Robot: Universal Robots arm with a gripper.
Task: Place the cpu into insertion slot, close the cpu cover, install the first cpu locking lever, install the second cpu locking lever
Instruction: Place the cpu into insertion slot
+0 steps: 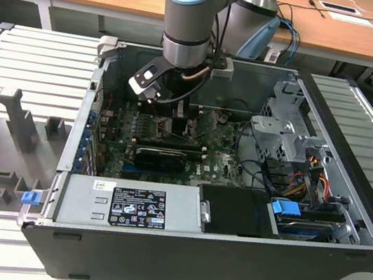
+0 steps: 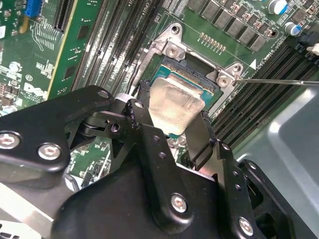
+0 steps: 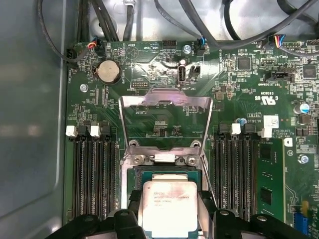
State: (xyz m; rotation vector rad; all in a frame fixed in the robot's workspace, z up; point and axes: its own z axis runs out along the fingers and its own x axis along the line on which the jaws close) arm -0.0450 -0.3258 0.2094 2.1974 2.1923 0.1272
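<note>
In both wrist views the cpu (image 3: 168,206) (image 2: 177,102), a pale silvery square chip, sits between my black fingers (image 2: 199,139). My gripper (image 3: 169,221) (image 2: 172,114) is shut on the cpu's two opposite edges. The chip lies over the insertion slot (image 3: 167,173) (image 2: 172,50), still above its silvery rim; it is not yet seated. The cpu cover (image 3: 167,102) stands swung open past the slot's far side. A thin locking lever (image 2: 279,81) sticks out beside the slot. In the exterior view my gripper (image 1: 179,121) reaches down onto the motherboard inside the open computer case.
Black memory slots (image 3: 92,174) flank the socket on both sides, and a green memory stick (image 3: 271,174) stands further out. The grey power supply (image 1: 130,206) lies along the case's front; a drive cage (image 1: 288,128) and cable bundles (image 1: 309,174) fill the exterior view's right.
</note>
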